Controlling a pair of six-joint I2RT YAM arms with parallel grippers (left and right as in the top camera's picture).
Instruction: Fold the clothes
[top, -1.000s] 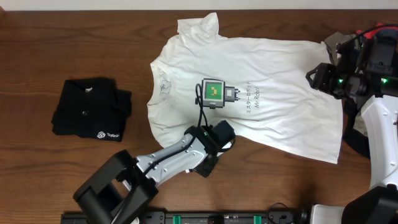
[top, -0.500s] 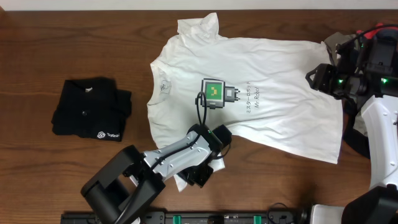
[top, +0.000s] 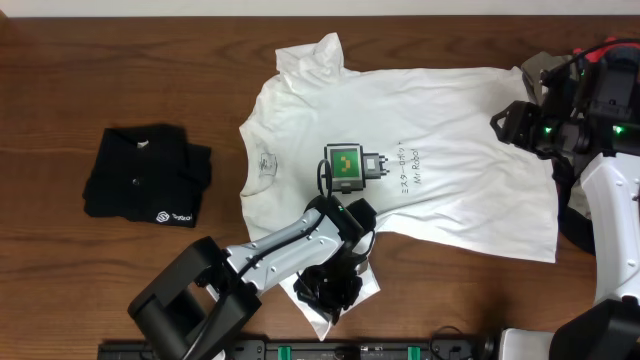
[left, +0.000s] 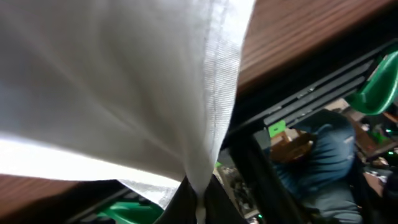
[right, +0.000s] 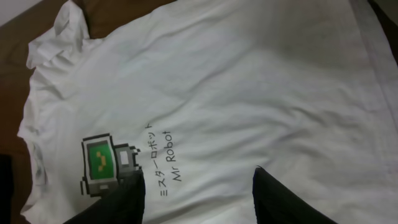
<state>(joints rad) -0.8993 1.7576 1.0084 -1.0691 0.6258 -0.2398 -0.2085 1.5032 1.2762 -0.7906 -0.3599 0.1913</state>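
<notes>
White T-shirt (top: 450, 150) lies flat mid-table (top: 80, 80), long axis L–R in the overhead view: collar left, hem right, print reading sideways; a folded black garment (top: 145, 175) sits well apart to its left. At the front edge the left gripper (top: 335, 285) is pressed together on the shirt's near sleeve, its arm hiding most of that sleeve. The right gripper (right: 196, 183) is spread w/ nothing between its jaws, over the cloth; left wrist view is blurred, mostly white fabric.

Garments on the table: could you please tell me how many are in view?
More than 2: a white T-shirt spread across the middle, a folded black garment at the left, and a pile of garments at the right edge. Others may be hidden.
</notes>
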